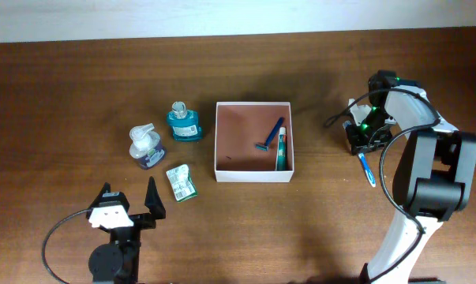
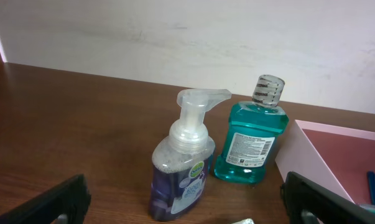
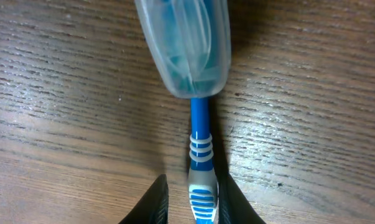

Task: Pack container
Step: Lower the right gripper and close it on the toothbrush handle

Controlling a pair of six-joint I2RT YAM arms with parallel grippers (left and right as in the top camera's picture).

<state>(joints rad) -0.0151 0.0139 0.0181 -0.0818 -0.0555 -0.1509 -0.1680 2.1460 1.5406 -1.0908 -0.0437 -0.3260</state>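
Right wrist view alone gives the close look: the right tool (image 3: 194, 182) straddles the striped blue handle of a toothbrush (image 3: 199, 124) lying on the counter (image 3: 63, 93), its head under a clear blue cap. Whether the fingers already pinch it I cannot tell. Overhead, the container (image 1: 253, 175) sits mid-counter, well left of that toothbrush. It is square and shallow, with thin white walls and a pinkish-brown floor, and holds a blue razor (image 1: 271, 136) and a tube (image 1: 282, 151). The left tool (image 1: 130, 193) stands spread wide near a green packet (image 1: 181, 182). Left wrist view shows side-on a teal bottle (image 2: 249, 146) and a pump bottle (image 2: 182, 168) — their label print is too small to read.
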